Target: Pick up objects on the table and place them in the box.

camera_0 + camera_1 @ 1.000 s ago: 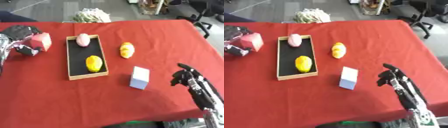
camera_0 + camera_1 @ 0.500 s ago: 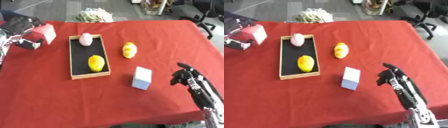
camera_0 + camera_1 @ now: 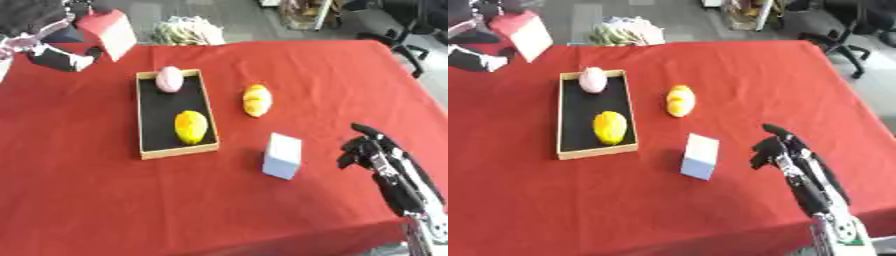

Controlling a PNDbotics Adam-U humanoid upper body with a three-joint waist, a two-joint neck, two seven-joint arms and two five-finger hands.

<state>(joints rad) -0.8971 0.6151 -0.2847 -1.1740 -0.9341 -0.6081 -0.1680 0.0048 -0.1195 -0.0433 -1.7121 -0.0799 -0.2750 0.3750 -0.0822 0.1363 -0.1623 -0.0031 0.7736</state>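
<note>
Left hand (image 3: 52, 47) up at far-left corner, fingers apparently wrapped round red-and-white box-shaped object (image 3: 109, 32), though blur made grip hard to confirm. Object hung above table (image 3: 105, 200) edge, up and left of tray (image 3: 144, 152). Tray's long axis ran near-to-far; pink item (image 3: 169, 79) and yellow item (image 3: 191, 126) already inside. Drop spot lay right and nearer. Right hand (image 3: 367, 150) idle, fingers curled, empty, just beside white block (image 3: 283, 156); orange item (image 3: 256, 100) farther off, left of block.

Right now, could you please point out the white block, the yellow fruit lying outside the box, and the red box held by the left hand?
white block (image 3: 283, 155), left eye view, front face.
yellow fruit (image 3: 256, 100), left eye view, its middle.
red box (image 3: 110, 31), left eye view, pale side face.
</note>
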